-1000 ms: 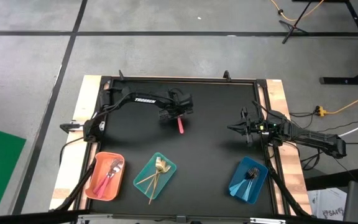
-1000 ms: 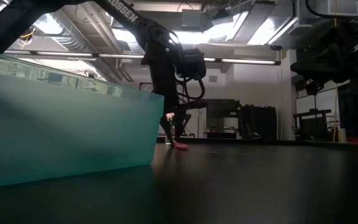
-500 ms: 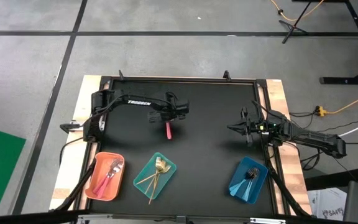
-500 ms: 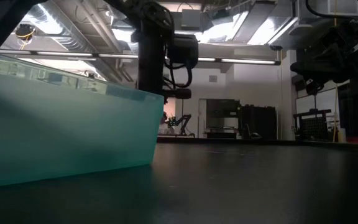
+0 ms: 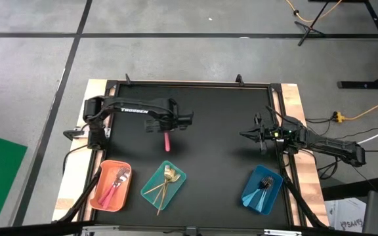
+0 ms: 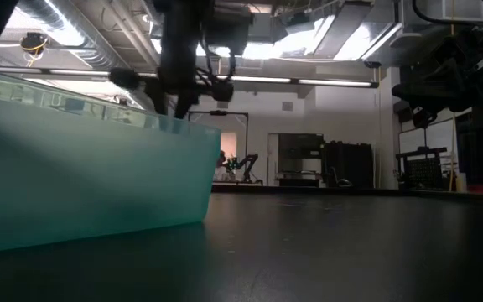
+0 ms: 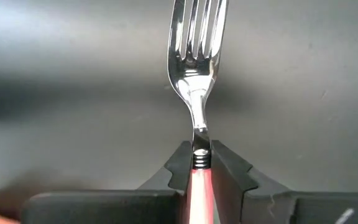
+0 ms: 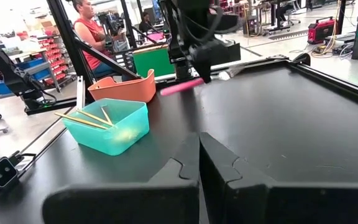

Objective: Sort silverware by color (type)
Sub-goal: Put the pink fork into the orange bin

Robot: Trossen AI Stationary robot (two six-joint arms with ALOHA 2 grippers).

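The left tool grips a pink fork by its handle, lifted clear of the tabletop. Over the last second it has swung left and nearer, toward the orange tray holding the other pink pieces. The right tool waits closed at right.

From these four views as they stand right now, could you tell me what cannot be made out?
- Low view: the teal tray fills the foreground and hides the other trays and all the cutlery.
- High view: the pieces in the blue tray are too small to tell forks from spoons.
- Left wrist view: the left gripper covers most of the pink-handled fork's handle.
- Right wrist view: the orange tray's contents sit behind its wall.
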